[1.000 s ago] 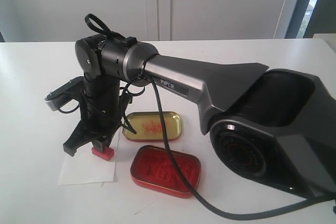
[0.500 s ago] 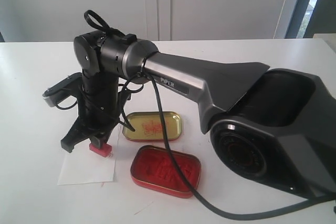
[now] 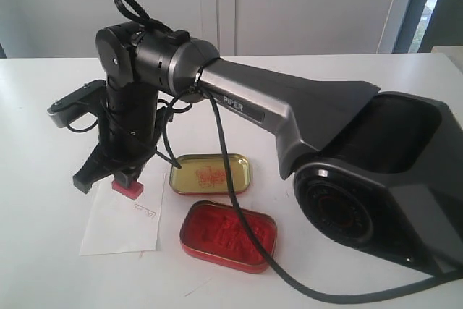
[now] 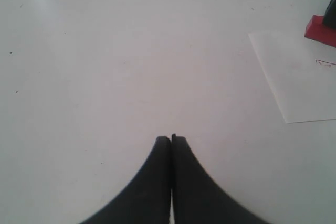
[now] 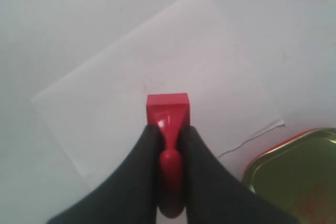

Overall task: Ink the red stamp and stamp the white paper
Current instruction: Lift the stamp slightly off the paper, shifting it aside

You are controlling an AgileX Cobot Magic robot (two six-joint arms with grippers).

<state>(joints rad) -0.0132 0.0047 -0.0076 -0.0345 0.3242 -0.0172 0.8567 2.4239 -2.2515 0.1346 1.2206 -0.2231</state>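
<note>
red stamp (image 3: 126, 189): small red plastic piece with a rectangular block base and a short knob handle. It is held base down over the far part of the white paper and appears just clear of the sheet.
right end effector (image 3: 106, 179): black, two-fingered, pointing down at the table. Its fingers pinch the knob handle of the stamp from both sides, and the block base sticks out past the fingertips.
white paper (image 3: 119, 226): small rectangular sheet of thin white paper, lying flat toward the table edge nearest me, left of both tins. One corner lifts slightly beside the gold lid.
red mark (image 3: 145, 211): faint small rectangular outline on the sheet, just beside the spot under the stamp.
left end effector (image 4: 171, 140): black fingers pressed together with nothing between them, over bare table. The sheet and stamp are well off to one side of it.
gold lid (image 3: 210, 174): rounded rectangular metal tin lid, gold-lined and smeared red inside, open side up, just beside the sheet's far right corner.
ink tin (image 3: 228, 236): rounded rectangular red tin filled with red ink paste, in front of the gold lid and close to it, nearer my edge.
black cable (image 3: 304, 291): hangs from the wrist, passes over both tins and trails along the table toward the right edge.
table (image 3: 43, 106): plain white top, carrying all of the above.
grey arm (image 3: 275, 106): reaches in from the right across the middle.
</note>
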